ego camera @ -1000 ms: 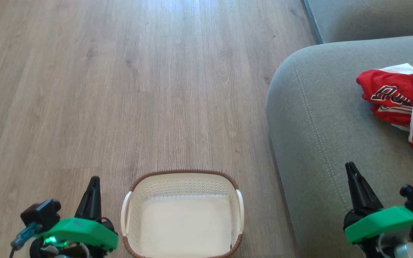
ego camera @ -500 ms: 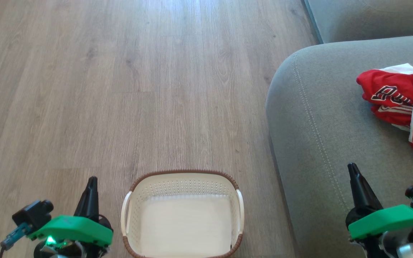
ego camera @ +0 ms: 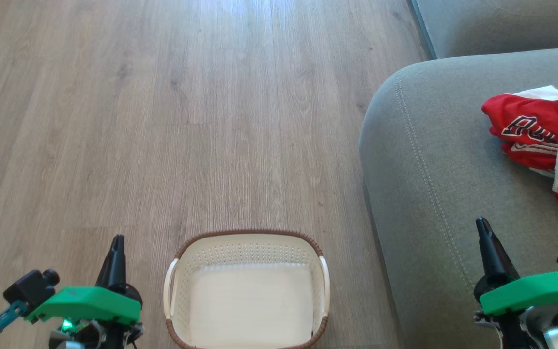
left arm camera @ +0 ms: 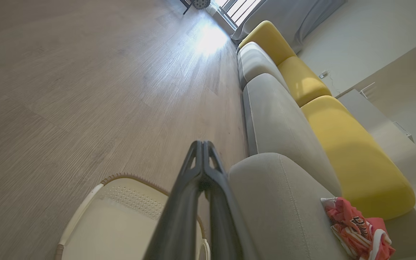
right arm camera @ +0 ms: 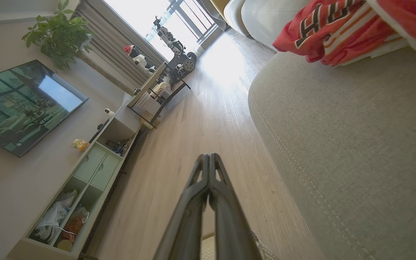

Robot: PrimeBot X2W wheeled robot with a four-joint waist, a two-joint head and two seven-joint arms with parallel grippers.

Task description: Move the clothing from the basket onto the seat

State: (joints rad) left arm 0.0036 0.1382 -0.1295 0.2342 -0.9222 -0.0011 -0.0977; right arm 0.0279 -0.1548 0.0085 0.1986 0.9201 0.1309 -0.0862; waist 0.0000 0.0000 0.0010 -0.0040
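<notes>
Down on the wood floor [ego camera: 162,121] between the arms, the small white perforated plastic basket with a brown woven rim [ego camera: 247,233] sits empty. The left gripper [ego camera: 117,238] and right gripper [ego camera: 482,223] are both clenched on nothing. The shiny red clothing with white trim [ego camera: 526,128] lies crumpled on the big grey-green fabric seat [ego camera: 429,169], ahead and right of the right fingers, so that arm's closer. The left wrist view adds yellow back cushions [left arm camera: 352,151] behind it.

Plank floor [ego camera: 211,121] (sunlit near the window [right arm camera: 164,21]) runs beside yellow cushions [left arm camera: 352,155].
</notes>
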